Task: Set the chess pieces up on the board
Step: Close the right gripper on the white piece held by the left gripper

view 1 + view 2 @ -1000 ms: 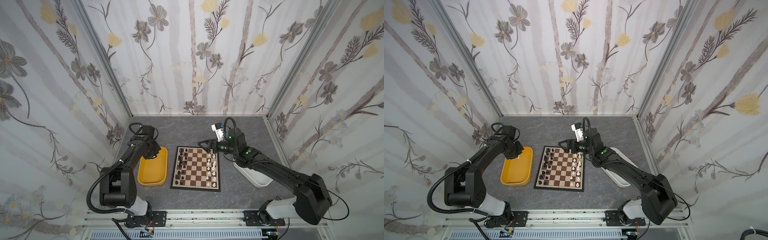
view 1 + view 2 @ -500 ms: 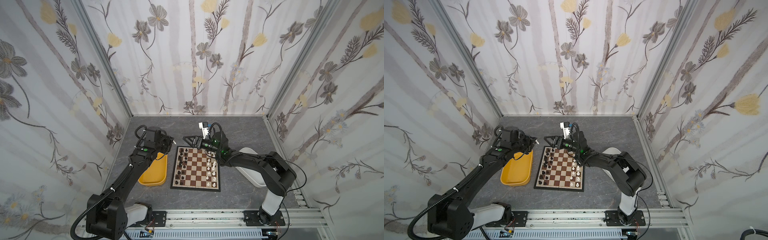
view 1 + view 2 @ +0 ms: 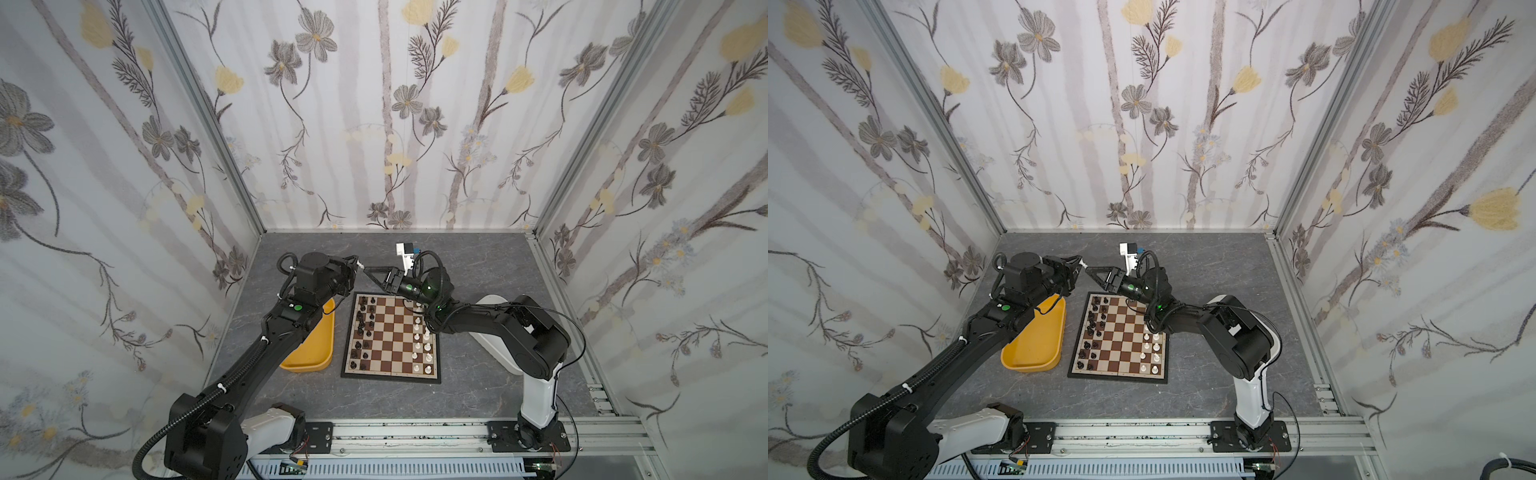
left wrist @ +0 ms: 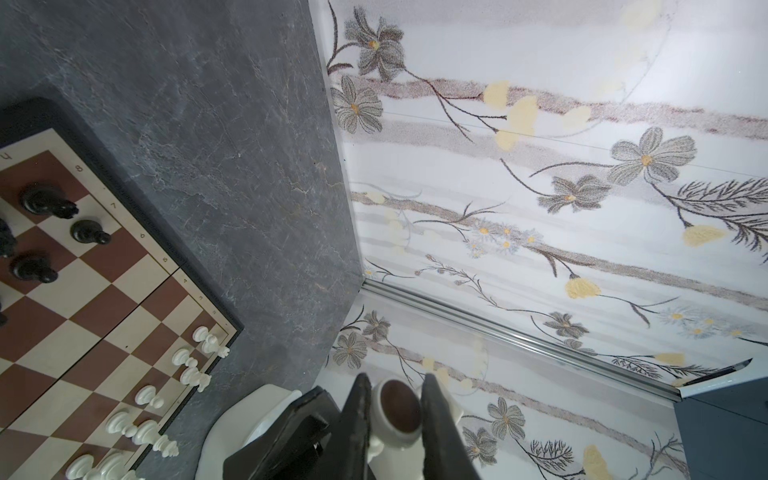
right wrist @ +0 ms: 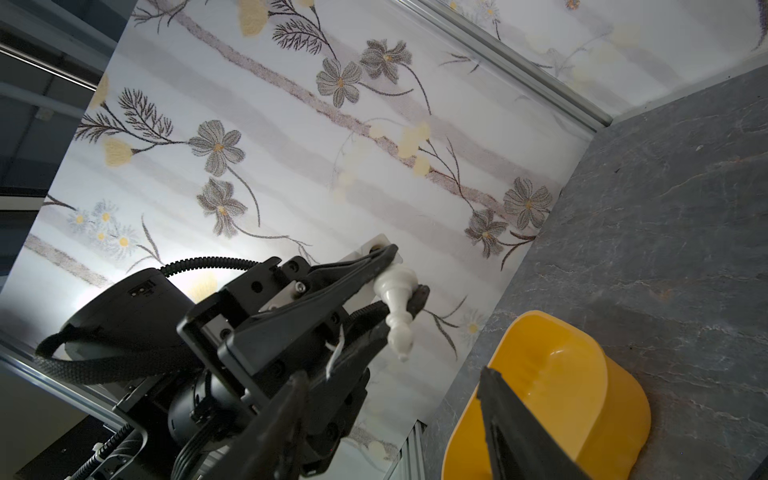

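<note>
The white piece (image 5: 397, 307) is clamped in the left hand (image 3: 356, 266), in the air beyond the far left corner of the board (image 3: 390, 376). It is not upright. Its long axis lies across that hand's fingers (image 5: 353, 270), which grip the wide base. The round base faces the left wrist camera and the head points away, toward the gap between the right hand's fingers (image 5: 511, 432).

The right hand (image 3: 368, 272) faces the left one with its tips just beside the piece. Its fingers are apart and hold nothing.

The yellow tub (image 3: 1034, 365) sits on the counter (image 3: 478, 257) just left of the board, and its visible inside is bare plastic. The white tub (image 3: 490, 301) to the right is mostly under the right arm, so its contents cannot be told.

The held piece is glossy white, with a brown underside to its base, a collar and a rounded, knobbed head. On the board, black chessmen (image 3: 361, 328) fill the left columns and white chessmen (image 3: 419, 340) the right.
</note>
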### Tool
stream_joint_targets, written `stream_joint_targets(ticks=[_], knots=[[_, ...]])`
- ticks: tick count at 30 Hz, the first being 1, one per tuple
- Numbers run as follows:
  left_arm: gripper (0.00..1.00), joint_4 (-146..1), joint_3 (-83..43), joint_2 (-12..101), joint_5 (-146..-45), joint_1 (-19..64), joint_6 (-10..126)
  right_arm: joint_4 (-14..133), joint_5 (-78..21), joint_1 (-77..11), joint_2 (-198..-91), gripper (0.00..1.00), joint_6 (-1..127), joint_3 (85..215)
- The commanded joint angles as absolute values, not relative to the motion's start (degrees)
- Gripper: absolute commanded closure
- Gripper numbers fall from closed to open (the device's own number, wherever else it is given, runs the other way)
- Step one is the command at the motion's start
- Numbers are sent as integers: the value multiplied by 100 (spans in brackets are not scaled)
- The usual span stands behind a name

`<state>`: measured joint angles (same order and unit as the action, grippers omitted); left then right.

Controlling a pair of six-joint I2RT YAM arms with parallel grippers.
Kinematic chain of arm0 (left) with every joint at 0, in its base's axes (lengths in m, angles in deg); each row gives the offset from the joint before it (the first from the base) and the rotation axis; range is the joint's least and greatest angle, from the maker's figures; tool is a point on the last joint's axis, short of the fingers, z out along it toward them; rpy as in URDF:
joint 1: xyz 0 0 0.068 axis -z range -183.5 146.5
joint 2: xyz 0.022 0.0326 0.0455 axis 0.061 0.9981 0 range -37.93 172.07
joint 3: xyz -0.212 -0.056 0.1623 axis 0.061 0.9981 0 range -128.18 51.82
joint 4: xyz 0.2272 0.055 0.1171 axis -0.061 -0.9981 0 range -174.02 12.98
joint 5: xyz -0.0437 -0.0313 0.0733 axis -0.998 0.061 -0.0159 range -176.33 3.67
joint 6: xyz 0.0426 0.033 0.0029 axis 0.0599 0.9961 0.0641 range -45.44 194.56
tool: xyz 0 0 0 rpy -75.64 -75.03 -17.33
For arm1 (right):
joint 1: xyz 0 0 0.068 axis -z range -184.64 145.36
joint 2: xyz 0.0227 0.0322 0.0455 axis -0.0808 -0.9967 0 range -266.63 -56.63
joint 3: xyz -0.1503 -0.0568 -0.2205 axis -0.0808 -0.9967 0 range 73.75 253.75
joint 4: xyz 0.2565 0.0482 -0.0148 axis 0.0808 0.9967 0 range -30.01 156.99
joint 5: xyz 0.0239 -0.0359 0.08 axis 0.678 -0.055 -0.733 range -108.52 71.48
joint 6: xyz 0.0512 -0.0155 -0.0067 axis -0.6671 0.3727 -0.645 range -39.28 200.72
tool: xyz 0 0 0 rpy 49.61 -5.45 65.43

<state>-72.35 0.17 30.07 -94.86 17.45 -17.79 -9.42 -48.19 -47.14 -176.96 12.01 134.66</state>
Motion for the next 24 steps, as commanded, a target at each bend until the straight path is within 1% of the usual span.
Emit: stream_joint_targets(ticks=[1, 4, 9, 12, 24], knots=[[83, -6830, 45, 3033, -9456, 1742, -1839, -1347, -4929, -4719, -17780, 39, 949, 13598], [83, -6912, -3, 3067, -9519, 1749, -1823, -1387, -4981, -4718, -17827, 46, 892, 13668], [83, -6916, 28, 3079, -9531, 1751, -1826, -1331, -4998, -4724, -17831, 55, 899, 13712], [83, -6955, 19, 3080, -9523, 1767, -1808, -1352, -5013, -4717, -17881, 57, 850, 13755], [83, -7310, 94, 2827, -9476, 1794, -1694, -1450, -4983, -4717, -18063, 62, 665, 13901]])
